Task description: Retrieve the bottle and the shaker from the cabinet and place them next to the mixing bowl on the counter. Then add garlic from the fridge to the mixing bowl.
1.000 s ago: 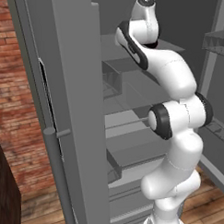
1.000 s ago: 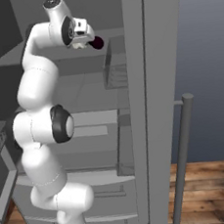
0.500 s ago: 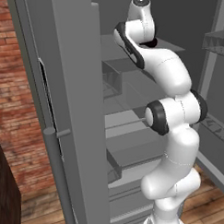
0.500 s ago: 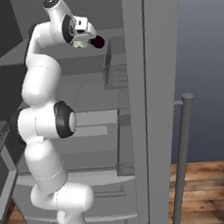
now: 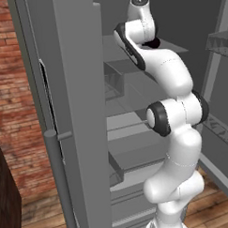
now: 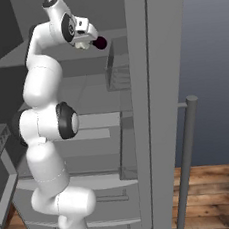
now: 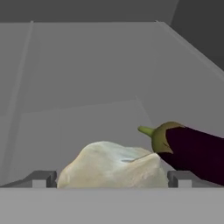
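Since the earlier frames the arm has reached slightly deeper into the tall plain grey fridge [image 5: 78, 112]; the elbow sits a little higher. The two-finger gripper [image 7: 112, 178] stands wide, its 2 tips either side of the pale cream, lumpy garlic bulb [image 7: 111, 165] without gripping it. The garlic rests on an upper fridge shelf, just beside a dark purple aubergine with a green stem [image 7: 192, 151]. The right base view shows the aubergine's dark end [image 6: 101, 43] past the hand; the garlic shows pale beneath the hand.
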{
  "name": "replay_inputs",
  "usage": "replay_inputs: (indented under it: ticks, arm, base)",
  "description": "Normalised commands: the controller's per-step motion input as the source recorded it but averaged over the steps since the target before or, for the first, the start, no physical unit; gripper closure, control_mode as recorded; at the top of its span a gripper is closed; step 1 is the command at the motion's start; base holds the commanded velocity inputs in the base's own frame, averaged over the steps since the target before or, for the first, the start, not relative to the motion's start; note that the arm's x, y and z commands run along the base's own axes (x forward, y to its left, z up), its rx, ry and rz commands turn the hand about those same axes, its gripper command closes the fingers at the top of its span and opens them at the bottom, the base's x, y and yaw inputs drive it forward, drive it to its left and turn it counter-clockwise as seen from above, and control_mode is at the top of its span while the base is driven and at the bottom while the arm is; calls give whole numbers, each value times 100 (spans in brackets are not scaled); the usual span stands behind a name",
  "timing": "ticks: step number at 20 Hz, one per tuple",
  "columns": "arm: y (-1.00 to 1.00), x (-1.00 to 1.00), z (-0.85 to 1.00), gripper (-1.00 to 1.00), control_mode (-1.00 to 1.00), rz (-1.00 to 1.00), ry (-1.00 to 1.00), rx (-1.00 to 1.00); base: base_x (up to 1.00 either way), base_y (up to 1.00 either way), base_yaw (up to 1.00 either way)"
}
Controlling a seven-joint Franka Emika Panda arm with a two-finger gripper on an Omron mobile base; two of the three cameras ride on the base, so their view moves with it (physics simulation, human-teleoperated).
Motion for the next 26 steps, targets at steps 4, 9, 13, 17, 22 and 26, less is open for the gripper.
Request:
replay_inputs:
  ticks: [4, 9, 13, 17, 22, 26]
  arm:
    - [0, 0, -6, -100, -100, -1, 0, 0]
    - [0, 0, -5, -100, -100, 0, 0, 0]
    - [0, 0, -2, 100, -100, 0, 0, 0]
    - [0, 0, 0, 100, -100, 0, 0, 0]
    - [0, 0, 0, 100, -100, 0, 0, 0]
    - [0, -60, 2, 100, -100, 1, -3, 1]
  base:
    - [0, 0, 0]
    - [0, 0, 0]
    - [0, 0, 0]
    - [0, 0, 0]
    - [0, 0, 0]
    - [0, 0, 0]
